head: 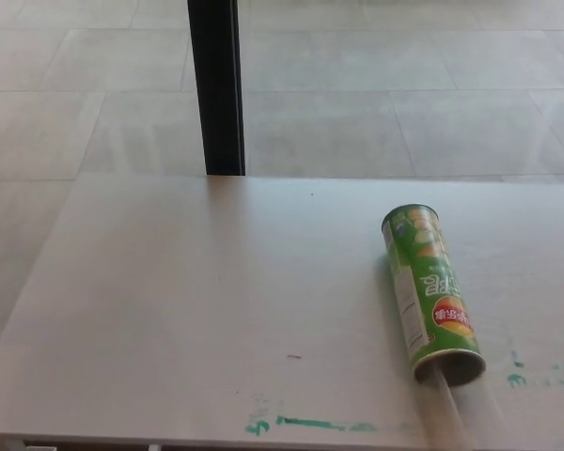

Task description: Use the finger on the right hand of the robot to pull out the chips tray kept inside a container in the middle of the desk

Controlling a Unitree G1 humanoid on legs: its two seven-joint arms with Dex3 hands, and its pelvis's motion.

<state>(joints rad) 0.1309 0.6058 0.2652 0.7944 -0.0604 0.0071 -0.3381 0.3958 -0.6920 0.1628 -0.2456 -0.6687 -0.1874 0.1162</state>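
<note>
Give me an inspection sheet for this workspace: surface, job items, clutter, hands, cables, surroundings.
Surface: white desk, green marker smears along the near edge and more near the right edge.
Job's things: green chips container lying on its side right of centre, open mouth toward the robot; a pale translucent tray sticks out of the mouth toward the near edge.
Clutter: nothing seen.
Hands: neither in view.
Cables: nothing seen.
Surroundings: tiled floor beyond the desk, black post rising behind its far edge.
</note>
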